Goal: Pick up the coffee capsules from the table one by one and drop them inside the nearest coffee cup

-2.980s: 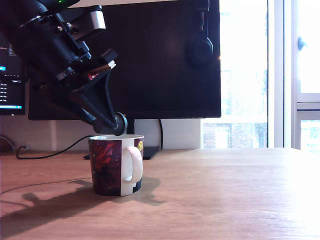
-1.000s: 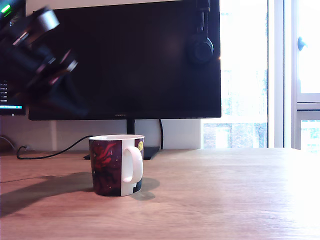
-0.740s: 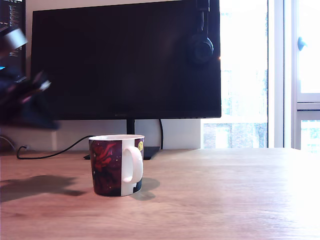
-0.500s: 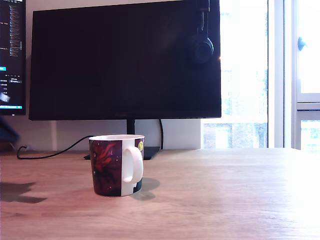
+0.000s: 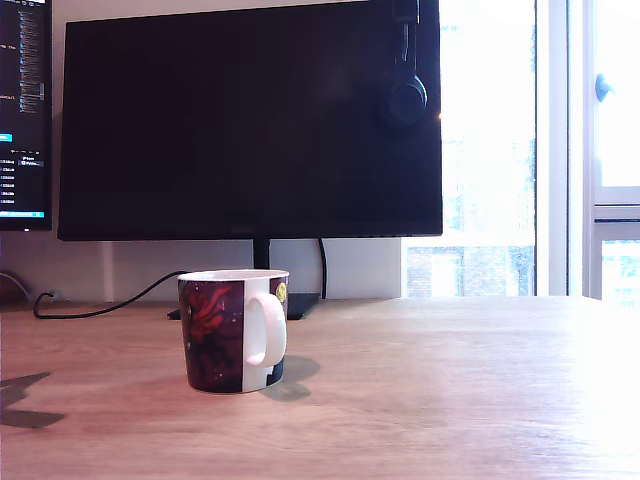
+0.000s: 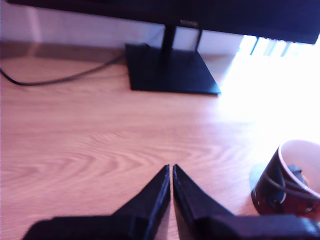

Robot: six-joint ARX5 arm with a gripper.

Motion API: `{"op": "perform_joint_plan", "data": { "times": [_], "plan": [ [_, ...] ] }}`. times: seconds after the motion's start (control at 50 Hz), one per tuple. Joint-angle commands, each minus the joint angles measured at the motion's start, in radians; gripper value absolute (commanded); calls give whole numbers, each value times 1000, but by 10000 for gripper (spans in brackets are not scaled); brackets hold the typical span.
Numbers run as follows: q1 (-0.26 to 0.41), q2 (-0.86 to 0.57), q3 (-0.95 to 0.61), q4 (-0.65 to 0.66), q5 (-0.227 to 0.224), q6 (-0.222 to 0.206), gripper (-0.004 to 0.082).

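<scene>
The coffee cup (image 5: 233, 330) stands upright on the tabletop (image 5: 420, 400), handle at 3 o'clock in the exterior view; the wrist view shows a dark capsule (image 6: 297, 175) inside its white interior. The hand (image 6: 171, 172) hangs above bare wood beside it, fingers pressed together, gripping nothing.

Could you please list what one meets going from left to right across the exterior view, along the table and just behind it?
Black cable → coffee cup → monitor stand → window frame, all on or behind the table.
</scene>
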State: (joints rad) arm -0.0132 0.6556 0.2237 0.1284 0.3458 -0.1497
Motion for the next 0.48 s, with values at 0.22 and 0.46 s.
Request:
{"op": "perform_joint_plan", "data": {
  "times": [0.22,0.46],
  "plan": [
    [0,-232,-24,-193,-48,0,-14],
    [0,-424,-24,-329,-116,-27,-14]
  ]
}}
